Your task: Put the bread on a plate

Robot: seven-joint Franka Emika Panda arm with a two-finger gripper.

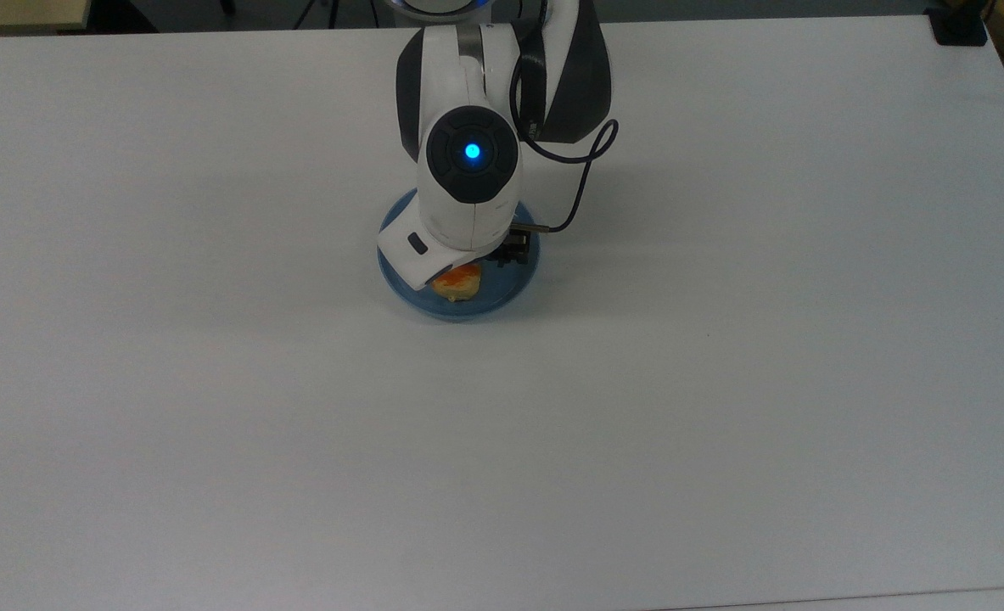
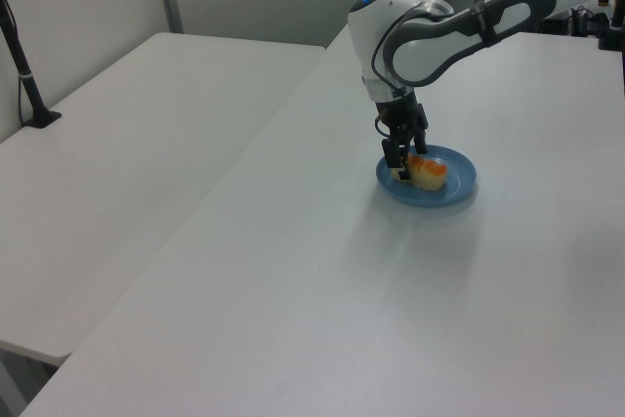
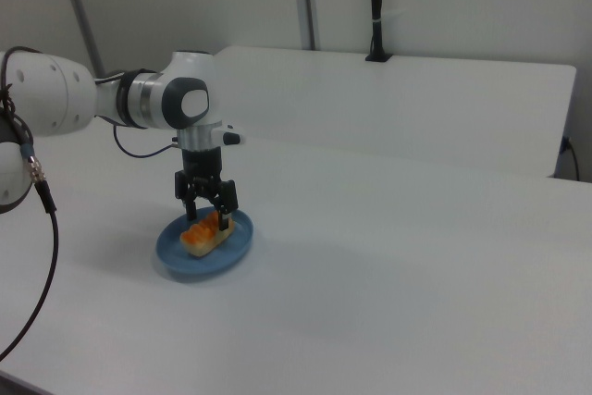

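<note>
On plate [image 3: 239,233], bread [image 3: 204,235] (jaws apparently astride)

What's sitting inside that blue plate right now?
On the plate lies the bread, with the tool straddling it. The arm covers part of the plate in the top view.

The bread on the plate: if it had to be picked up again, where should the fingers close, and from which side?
Grip the bread across its narrow middle, coming straight down from above. It lies flat and oblong inside the plate, whose raised rim likely blocks a sideways approach. The gripper already straddles it that way.
</note>
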